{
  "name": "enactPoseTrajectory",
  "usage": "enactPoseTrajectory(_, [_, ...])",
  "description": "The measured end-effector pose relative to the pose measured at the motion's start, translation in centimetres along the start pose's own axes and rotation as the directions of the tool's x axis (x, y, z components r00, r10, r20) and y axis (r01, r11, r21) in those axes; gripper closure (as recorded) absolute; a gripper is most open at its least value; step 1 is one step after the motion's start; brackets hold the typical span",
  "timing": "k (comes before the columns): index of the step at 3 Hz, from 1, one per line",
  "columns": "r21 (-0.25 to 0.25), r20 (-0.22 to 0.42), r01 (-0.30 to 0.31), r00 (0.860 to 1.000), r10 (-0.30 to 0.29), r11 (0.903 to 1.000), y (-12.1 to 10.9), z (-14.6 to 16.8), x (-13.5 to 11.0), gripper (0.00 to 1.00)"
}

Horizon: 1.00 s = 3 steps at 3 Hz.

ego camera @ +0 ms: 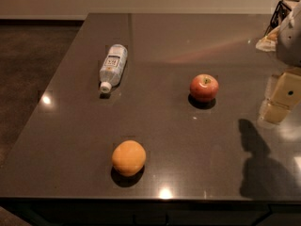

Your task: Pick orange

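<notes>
Orange [128, 157]: near tabletop [188, 41] edge; a nudge could roll it off.
Gripper [281, 98]: right, well apart; open.
Apple [204, 87]: between them; wrong-pick risk.

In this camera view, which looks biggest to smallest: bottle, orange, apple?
Bottle, clearly largest.
Orange next, then apple; the orange is nearer the camera.
Gripper sits at the right edge.
</notes>
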<state>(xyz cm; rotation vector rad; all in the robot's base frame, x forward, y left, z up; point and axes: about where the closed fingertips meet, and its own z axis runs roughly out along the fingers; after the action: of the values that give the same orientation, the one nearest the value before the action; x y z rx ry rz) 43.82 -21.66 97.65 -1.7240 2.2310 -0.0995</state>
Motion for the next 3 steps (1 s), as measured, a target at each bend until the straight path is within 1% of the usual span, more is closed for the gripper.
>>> enactPoseTrajectory(1, [0.000,0.000,0.000,1.000,0.000,1.0000,0.0,0.0,0.0,0.00])
enactPoseTrajectory(2, [-0.013,0.014,-0.003,1.000,0.003,0.9999,0.0,0.2,-0.3,0.00])
enactPoseTrajectory(3, [-0.053,0.060,0.027,0.998,-0.023,0.9982,0.7,1.8,-2.4,0.00])
